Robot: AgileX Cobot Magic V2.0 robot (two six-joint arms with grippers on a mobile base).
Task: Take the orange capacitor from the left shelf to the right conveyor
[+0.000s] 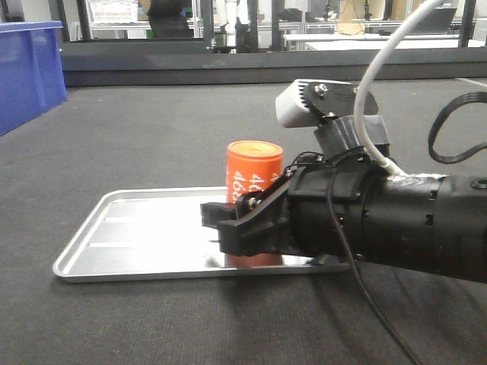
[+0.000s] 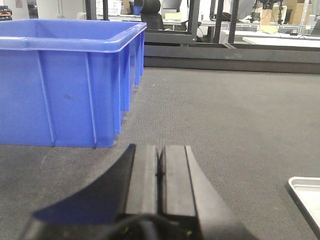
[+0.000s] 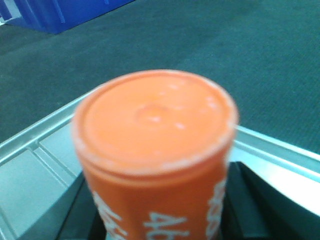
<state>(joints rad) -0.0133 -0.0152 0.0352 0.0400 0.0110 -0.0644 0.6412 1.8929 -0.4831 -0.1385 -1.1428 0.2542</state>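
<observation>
The orange capacitor (image 1: 255,163) stands upright on a shallow silver tray (image 1: 114,243) that lies on the dark belt of the right conveyor (image 1: 152,129). My right gripper (image 1: 228,224) reaches in from the right, with its black jaws against both sides of the capacitor's lower body. In the right wrist view the capacitor (image 3: 155,130) fills the frame between the fingers (image 3: 250,200) of the right gripper (image 3: 160,215). My left gripper (image 2: 160,165) is shut and empty, low over the belt (image 2: 225,115). The left shelf is out of view.
A large blue plastic bin (image 2: 65,80) stands on the belt just left of and ahead of my left gripper; it also shows at the far left of the front view (image 1: 27,68). The tray's corner (image 2: 307,192) shows at the left gripper's right. Frames and benches stand behind.
</observation>
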